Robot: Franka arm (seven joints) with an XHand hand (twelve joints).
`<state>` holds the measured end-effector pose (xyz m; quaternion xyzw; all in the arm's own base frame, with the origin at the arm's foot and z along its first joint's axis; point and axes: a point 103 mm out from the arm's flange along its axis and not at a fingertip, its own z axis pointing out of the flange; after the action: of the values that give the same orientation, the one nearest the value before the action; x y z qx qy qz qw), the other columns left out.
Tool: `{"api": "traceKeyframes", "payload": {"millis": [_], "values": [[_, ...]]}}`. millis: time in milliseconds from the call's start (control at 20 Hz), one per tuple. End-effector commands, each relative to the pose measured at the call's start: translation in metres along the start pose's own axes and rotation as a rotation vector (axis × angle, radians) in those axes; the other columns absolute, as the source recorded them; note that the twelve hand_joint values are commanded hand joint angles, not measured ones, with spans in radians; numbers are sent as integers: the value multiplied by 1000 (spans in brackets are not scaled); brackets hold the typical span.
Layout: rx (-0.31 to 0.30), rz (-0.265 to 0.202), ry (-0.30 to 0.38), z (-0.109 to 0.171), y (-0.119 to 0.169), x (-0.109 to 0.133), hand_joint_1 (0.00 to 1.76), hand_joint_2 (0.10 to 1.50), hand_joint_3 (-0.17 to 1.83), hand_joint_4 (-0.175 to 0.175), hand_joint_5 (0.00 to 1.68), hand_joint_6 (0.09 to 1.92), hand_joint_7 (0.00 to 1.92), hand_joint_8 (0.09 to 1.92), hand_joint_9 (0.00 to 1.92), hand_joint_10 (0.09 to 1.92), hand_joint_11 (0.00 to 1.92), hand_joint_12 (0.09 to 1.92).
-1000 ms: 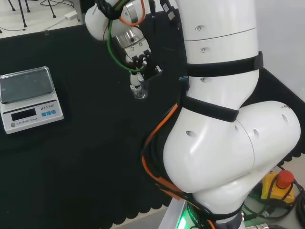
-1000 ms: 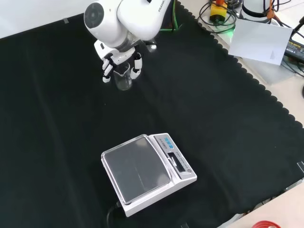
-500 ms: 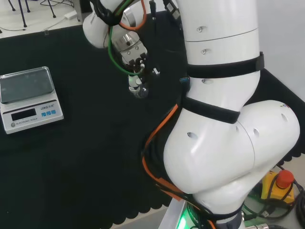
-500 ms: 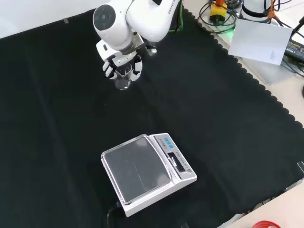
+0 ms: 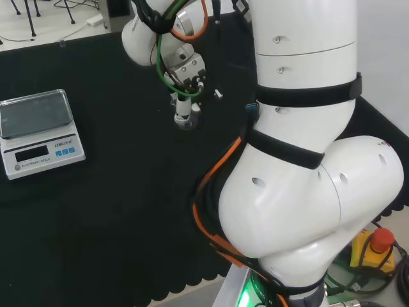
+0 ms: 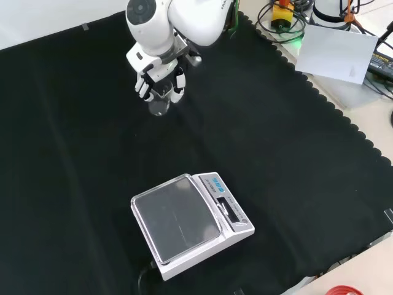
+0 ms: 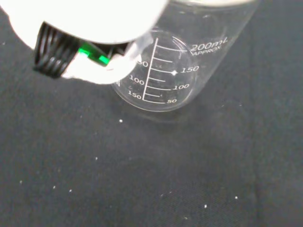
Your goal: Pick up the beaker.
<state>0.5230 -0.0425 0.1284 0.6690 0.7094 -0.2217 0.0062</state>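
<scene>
Hand closed around a clear glass beaker over the black cloth.

The black and white hand (image 6: 161,80) has its fingers (image 6: 142,88) curled round the beaker (image 6: 159,106), a clear cylindrical vessel with white printed graduations (image 7: 154,71) and a round base. In the front view the beaker sits at the upper left, well apart from the scale (image 6: 190,222), a white boxy body with a flat, rectangular metal pan. The cloth (image 7: 142,179) looks matte, flecked with pale lint. Whether the base touches the cloth cannot be determined.

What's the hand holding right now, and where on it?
The hand is closed around the clear glass beaker, gripping its upper wall near the rim, with fingers on either side. The beaker's base hangs below the fingers.
</scene>
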Motion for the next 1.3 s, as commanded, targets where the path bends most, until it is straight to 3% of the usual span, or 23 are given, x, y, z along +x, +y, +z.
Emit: {"api": "traceKeyframes", "payload": {"millis": [50, 100, 150, 200, 350, 550, 600, 650, 800, 850, 1300], "values": [[-67, 147, -44, -18, -11, 0, 1256, 525, 769, -86, 1006, 1081, 878, 1412, 1207, 867, 1427, 807], [-17, 262, -65, -59, -24, 4, 1231, 573, 760, -126, 1090, 974, 880, 1415, 1206, 874, 1434, 801], [7, 216, -84, -84, -29, 13, 1209, 626, 731, -163, 1172, 856, 883, 1415, 1206, 880, 1443, 790], [-13, 188, -70, -78, -28, 6, 1205, 635, 724, -170, 1187, 834, 884, 1415, 1206, 882, 1445, 788], [-48, 154, -50, -77, -30, 5, 1202, 644, 717, -175, 1199, 815, 885, 1415, 1209, 883, 1447, 785], [-93, 132, -34, -102, -33, 13, 1202, 644, 717, -175, 1202, 812, 886, 1415, 1214, 886, 1447, 784], [-114, 52, 32, -109, -35, 12, 1202, 644, 717, -175, 1202, 811, 886, 1415, 1216, 886, 1447, 783], [-107, 28, -7, -116, -36, 11, 1202, 643, 717, -175, 1203, 810, 886, 1416, 1218, 887, 1447, 783], [-163, 70, 6, -147, -45, 17, 1203, 639, 721, -175, 1208, 803, 888, 1416, 1224, 891, 1446, 781], [-169, 81, -7, -158, -43, 32, 1203, 637, 723, -175, 1211, 799, 888, 1416, 1225, 891, 1446, 780], [-260, -27, 9, -223, -62, 94, 1204, 631, 729, -175, 1219, 788, 894, 1417, 1232, 897, 1447, 777]]}}
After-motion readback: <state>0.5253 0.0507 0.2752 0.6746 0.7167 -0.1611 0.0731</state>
